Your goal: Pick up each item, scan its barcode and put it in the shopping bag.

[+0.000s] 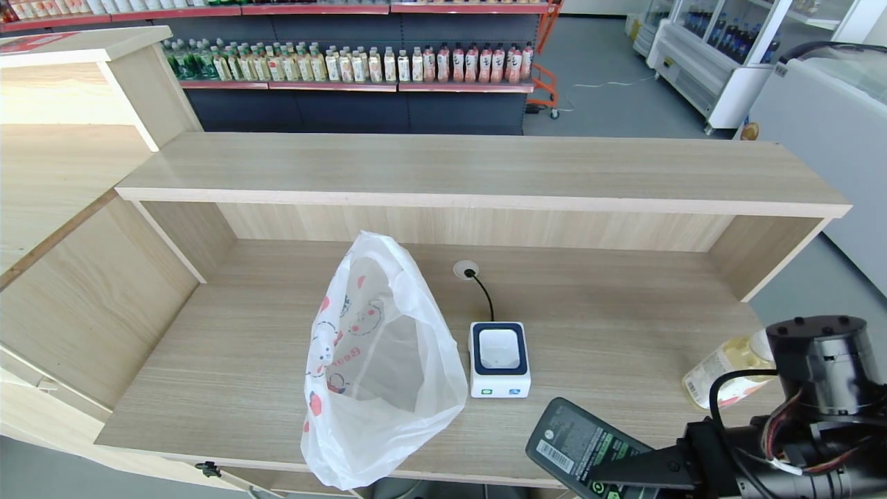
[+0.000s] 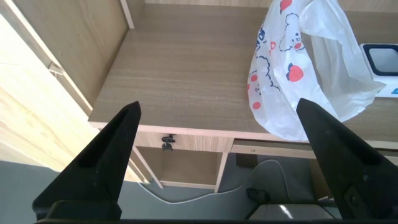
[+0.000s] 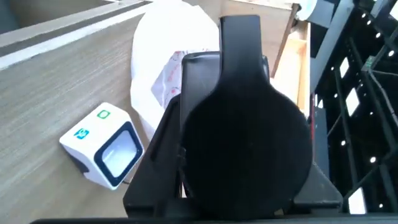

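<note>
Black and flat, the packet (image 1: 578,447) we pinch in our right end effector (image 1: 627,473) hovers at the desk's (image 1: 624,312) front edge near the scanner (image 1: 499,358), presumably awaiting its scan, while our left end effector (image 2: 217,112) hangs wide open and empty off the front edge by the shopping bag (image 1: 378,374).

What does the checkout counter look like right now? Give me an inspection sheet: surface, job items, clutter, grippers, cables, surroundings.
Surface: wooden counter below a raised ledge.
Job's things: open shopping bag near the front edge; scanner beside it; dark packet at the front edge; bottle standing at the right end.
Clutter: nothing seen.
Grippers: right gripper shut on the dark packet; left gripper open, holding nothing.
Cables: scanner cable runs to a grommet.
Surroundings: drink shelves behind; freezers on the right.
</note>
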Tool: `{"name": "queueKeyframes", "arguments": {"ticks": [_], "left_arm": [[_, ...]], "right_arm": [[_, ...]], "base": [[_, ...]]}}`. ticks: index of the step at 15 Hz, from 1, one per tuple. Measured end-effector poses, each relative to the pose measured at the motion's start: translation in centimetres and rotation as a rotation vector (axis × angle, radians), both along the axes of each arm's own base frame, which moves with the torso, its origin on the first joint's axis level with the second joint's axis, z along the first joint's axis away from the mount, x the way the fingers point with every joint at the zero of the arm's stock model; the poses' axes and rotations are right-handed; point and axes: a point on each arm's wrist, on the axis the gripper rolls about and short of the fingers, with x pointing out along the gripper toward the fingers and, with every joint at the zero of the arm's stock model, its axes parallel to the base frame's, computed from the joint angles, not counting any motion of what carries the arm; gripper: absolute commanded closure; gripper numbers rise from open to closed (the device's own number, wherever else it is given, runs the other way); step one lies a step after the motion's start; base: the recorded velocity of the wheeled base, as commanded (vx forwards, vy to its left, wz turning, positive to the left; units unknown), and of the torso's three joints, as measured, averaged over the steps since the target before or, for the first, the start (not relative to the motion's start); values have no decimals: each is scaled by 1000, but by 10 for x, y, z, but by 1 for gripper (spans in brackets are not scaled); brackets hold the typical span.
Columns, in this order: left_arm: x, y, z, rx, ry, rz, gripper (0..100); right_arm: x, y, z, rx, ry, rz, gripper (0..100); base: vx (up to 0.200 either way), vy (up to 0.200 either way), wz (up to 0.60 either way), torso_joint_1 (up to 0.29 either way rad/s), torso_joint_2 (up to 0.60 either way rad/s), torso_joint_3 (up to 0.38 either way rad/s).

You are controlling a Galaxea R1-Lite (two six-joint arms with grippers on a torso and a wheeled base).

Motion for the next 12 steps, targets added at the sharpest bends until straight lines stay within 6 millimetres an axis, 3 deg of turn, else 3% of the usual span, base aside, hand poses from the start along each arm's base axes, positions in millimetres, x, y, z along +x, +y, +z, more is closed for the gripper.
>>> {"name": "queueKeyframes", "arguments": {"ticks": [6, 12], "left_arm": [[0, 0, 0, 0, 0, 0, 0], [0, 0, 0, 0, 0, -1, 0]], "right_arm": [[27, 38, 4, 95, -123, 89, 100], [39, 66, -5, 106, -123, 158, 100]], "base": [[0, 0, 0, 0, 0, 0], [0, 0, 0, 0, 0, 0]]}}
